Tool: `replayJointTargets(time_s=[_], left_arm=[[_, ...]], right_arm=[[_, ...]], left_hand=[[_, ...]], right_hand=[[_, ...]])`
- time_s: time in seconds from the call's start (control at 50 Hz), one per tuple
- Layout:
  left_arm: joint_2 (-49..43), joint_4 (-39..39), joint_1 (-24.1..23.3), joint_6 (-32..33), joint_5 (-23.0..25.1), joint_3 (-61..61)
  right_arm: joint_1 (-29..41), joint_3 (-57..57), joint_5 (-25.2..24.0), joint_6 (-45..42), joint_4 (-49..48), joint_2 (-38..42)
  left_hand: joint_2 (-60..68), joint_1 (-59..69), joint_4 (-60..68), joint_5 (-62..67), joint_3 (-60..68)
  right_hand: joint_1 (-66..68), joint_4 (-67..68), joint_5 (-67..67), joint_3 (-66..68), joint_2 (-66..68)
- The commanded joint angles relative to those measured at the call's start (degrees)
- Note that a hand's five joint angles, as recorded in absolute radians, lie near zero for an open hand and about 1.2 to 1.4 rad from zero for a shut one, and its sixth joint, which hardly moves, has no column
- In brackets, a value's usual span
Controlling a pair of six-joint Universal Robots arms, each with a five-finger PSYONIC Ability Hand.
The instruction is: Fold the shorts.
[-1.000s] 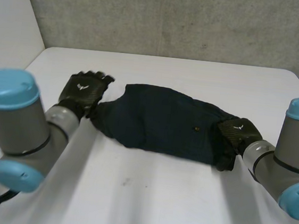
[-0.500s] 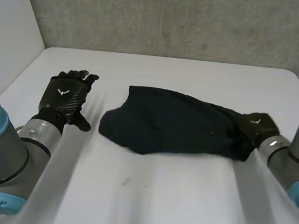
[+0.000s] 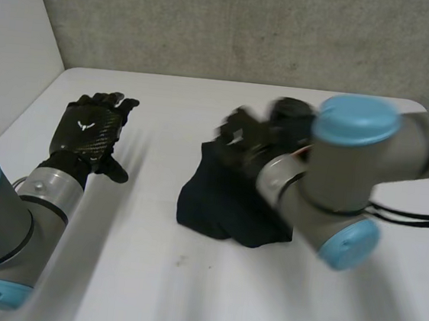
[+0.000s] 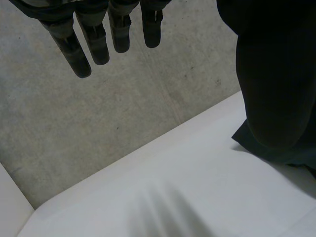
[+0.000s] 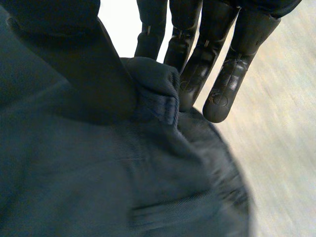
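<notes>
Your right hand (image 3: 249, 136) pinches an edge of the shorts (image 3: 217, 207) between thumb and fingers and holds it over the rest of the cloth, likely to lay one half on the other. The shorts lie bunched mid-counter. Your left hand (image 3: 87, 128) hangs well apart, fingers straight and empty, leaving the fold room. The counter (image 3: 185, 295) is smooth and white, backed by a grey concrete wall (image 3: 251, 26).
</notes>
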Motion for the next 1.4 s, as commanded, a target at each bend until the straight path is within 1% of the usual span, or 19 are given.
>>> replayJointTargets(time_s=[0.02,0.08,0.1,0.14,0.22,0.28,0.3,0.36,0.38,0.46,0.54,0.72,0.92,1.06,1.14,1.22,1.3,1.32,1.4], left_arm=[[0.04,0.07,0.00,0.00,-0.01,-0.05],[0.04,0.07,0.09,0.00,-0.01,0.12],[0.04,0.07,0.00,0.00,-0.01,0.21],[0.04,0.07,0.00,0.09,-0.01,0.82],[-0.14,0.07,-0.35,0.27,0.17,3.63],[-1.63,-0.72,-1.58,0.27,-0.01,8.90],[-4.68,-1.07,-3.41,0.09,-0.01,12.48],[-7.95,-1.77,-6.14,0.09,-0.01,16.02],[-10.83,-2.99,-8.59,0.09,-0.01,19.51],[-18.47,-8.17,-12.82,0.09,-0.01,28.83],[-26.03,-15.46,-15.11,-0.43,-0.10,38.84],[-39.07,-30.86,-15.73,-2.98,-0.36,52.68],[-41.45,-34.03,-14.68,-2.98,-1.85,51.90],[-39.26,-33.77,-13.80,-2.98,-4.67,49.70],[-34.78,-33.07,-13.62,-3.16,-4.84,47.59],[-27.23,-28.16,-12.84,-3.25,-5.11,42.59],[-16.60,-20.51,-10.03,-3.25,-5.02,34.24],[-12.22,-17.97,-8.89,-3.25,-5.02,31.18],[-2.37,-14.70,-6.60,-3.25,-5.02,25.19]], right_arm=[[3.47,0.38,-8.13,1.08,0.41,4.39],[3.03,1.09,-7.88,5.10,-0.02,3.43],[2.94,1.09,-7.61,7.22,-0.03,2.90],[2.68,1.00,-6.65,12.66,-0.11,1.41],[-1.96,1.88,-0.60,34.15,-1.16,-5.78],[-4.87,2.41,2.66,43.42,-1.08,-8.79],[-5.75,2.67,4.15,47.97,-0.91,-9.49],[-6.72,3.46,5.74,52.14,-0.38,-9.76],[-6.90,3.81,6.36,52.59,0.32,-9.68],[-8.21,3.64,6.89,52.07,2.60,-7.67],[-8.84,1.98,6.36,52.06,3.05,-3.28],[-8.84,-3.13,5.66,50.84,4.28,6.75],[-8.75,-3.48,6.28,44.07,4.46,9.92],[-8.84,-3.39,6.27,43.80,4.72,8.52],[-8.92,-1.90,6.36,44.50,4.72,4.05],[-9.19,1.61,7.50,44.86,1.83,-2.45],[-10.85,5.57,13.20,45.91,-4.59,-9.57],[-11.21,6.97,16.00,46.35,-6.25,-12.37],[-11.74,9.79,21.03,46.70,-6.71,-19.15]], left_hand=[[-1.09,-0.63,-1.39,-2.35,-1.74],[-1.26,-0.80,-1.55,-2.52,-1.90],[-1.26,-0.80,-1.55,-2.52,-1.90],[-1.26,-0.80,-1.55,-2.52,-1.90],[-1.26,-0.80,-1.55,-2.52,-1.90],[-1.26,-0.80,-1.55,-2.52,-1.90],[-0.76,-0.30,-1.06,-2.02,-1.40],[-0.42,0.04,-0.71,-1.68,-1.06],[-0.25,0.21,-0.55,-1.51,-0.90],[-0.08,0.38,-0.38,-1.34,-0.73],[0.09,0.54,-0.21,-1.17,-0.56],[2.11,2.56,1.81,0.84,1.46],[3.62,4.08,3.32,2.36,2.98],[3.45,3.91,3.16,2.19,2.81],[2.78,3.24,2.48,1.52,2.14],[2.44,2.90,2.15,1.18,1.80],[1.77,2.23,1.47,0.51,1.13],[0.94,1.40,0.64,-0.32,0.29],[0.09,0.55,-0.21,-1.17,-0.56]], right_hand=[[-5.07,-18.02,-15.45,-18.27,-16.72],[-33.64,-46.59,-44.02,-46.84,-45.29],[-36.76,-49.71,-47.14,-49.96,-48.41],[-37.47,-50.41,-47.84,-50.66,-49.11],[-41.82,-54.77,-52.19,-55.02,-53.46],[-43.52,-56.47,-53.89,-56.71,-55.16],[-44.19,-57.14,-54.56,-57.38,-55.83],[-45.29,-58.24,-55.66,-58.48,-56.93],[-45.29,-58.24,-55.66,-58.48,-56.93],[-45.29,-58.24,-55.66,-58.48,-56.93],[-45.29,-58.24,-55.66,-58.48,-56.93],[-45.29,-58.24,-55.66,-58.48,-56.93],[-45.29,-58.24,-55.66,-58.48,-56.93],[-45.29,-58.24,-55.66,-58.48,-56.93],[-45.29,-58.24,-55.66,-58.48,-56.93],[-45.29,-58.24,-55.66,-58.48,-56.93],[-45.29,-58.24,-55.66,-58.48,-56.93],[-45.29,-58.24,-55.66,-58.48,-56.93],[-45.29,-58.24,-55.66,-58.48,-56.93]])
